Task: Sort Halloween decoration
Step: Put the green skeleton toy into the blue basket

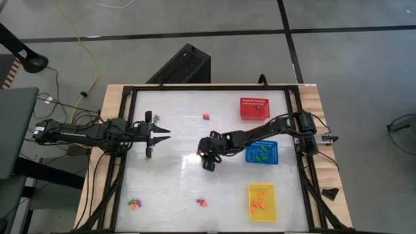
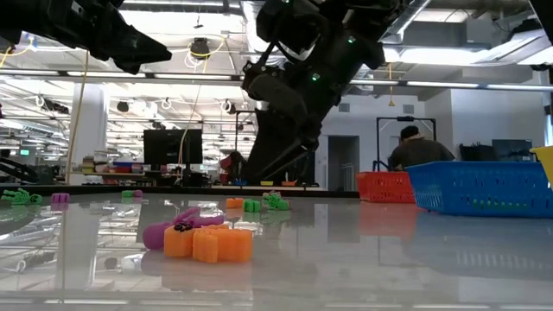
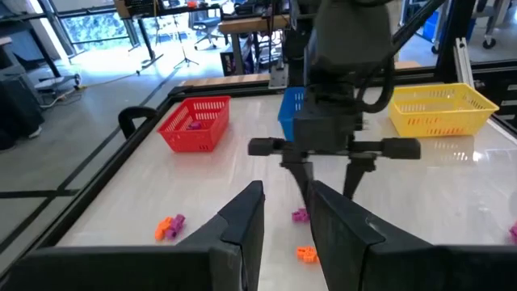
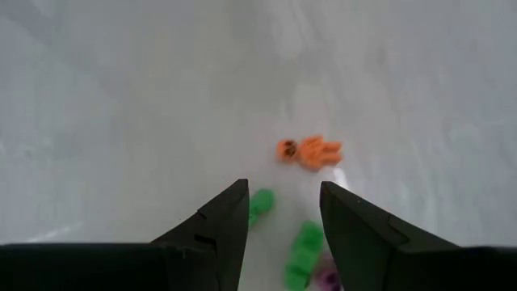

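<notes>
The Halloween decoration is tiny orange, green and purple trinkets lying in small groups on the white table. My right gripper [image 1: 207,161] hangs open near the table's middle, pointing down over one group. In its wrist view, green pieces [image 4: 303,246] lie between and below the open fingers [image 4: 283,190], an orange figure [image 4: 309,151] just beyond them, and a purple bit [image 4: 327,279] at the picture's edge. My left gripper [image 1: 165,134] hovers open at the left, pointing toward the right arm. Its wrist view [image 3: 287,194] shows the right fingers above a purple trinket [image 3: 300,215].
Red basket [image 1: 254,108], blue basket [image 1: 262,153] and yellow basket [image 1: 262,201] stand along the right side, the red holding one trinket, the others a few. Other trinket groups lie at the near left [image 1: 134,204], near middle [image 1: 202,203], far middle [image 1: 205,116] and below the left gripper [image 1: 148,154].
</notes>
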Robot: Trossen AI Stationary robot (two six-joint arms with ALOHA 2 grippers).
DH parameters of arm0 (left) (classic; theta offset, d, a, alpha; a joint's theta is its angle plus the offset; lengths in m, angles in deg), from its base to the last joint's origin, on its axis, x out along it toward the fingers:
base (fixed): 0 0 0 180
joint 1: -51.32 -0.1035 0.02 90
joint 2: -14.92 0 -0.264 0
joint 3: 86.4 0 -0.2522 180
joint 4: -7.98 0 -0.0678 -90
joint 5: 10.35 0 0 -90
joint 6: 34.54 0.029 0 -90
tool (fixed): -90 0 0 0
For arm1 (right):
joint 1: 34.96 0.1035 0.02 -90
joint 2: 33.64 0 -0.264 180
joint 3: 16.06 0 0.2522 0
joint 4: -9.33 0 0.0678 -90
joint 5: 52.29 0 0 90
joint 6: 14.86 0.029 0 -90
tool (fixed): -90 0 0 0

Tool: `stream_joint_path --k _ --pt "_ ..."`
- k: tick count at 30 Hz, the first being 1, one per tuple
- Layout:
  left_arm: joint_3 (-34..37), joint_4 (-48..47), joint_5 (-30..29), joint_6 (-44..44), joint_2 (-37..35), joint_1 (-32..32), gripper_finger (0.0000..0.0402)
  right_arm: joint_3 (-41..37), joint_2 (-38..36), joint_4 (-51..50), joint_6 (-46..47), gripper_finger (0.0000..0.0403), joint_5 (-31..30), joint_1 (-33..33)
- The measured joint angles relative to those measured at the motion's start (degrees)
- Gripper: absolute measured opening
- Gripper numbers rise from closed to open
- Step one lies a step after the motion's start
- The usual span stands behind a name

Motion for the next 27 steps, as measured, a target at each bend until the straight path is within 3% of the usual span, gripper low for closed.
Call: stream_joint_path --k 4,11,27 --pt "0.0 -0.2 0.0 0.01 0.0 0.0 0.0088 -0.12 0.0 -0.33 2.23 0.0184 -1.98 1.96" --pt "0.0 -0.24 0.0 0.11 0.0 0.0 0.0088 -0.09 0.0 -4.71 4.47 0.0184 -13.41 3.7" --pt "0.0 -1.14 -0.03 0.2 0.0 0.0 0.0088 -0.07 0.76 -5.83 6.49 0.0184 -13.18 3.27"
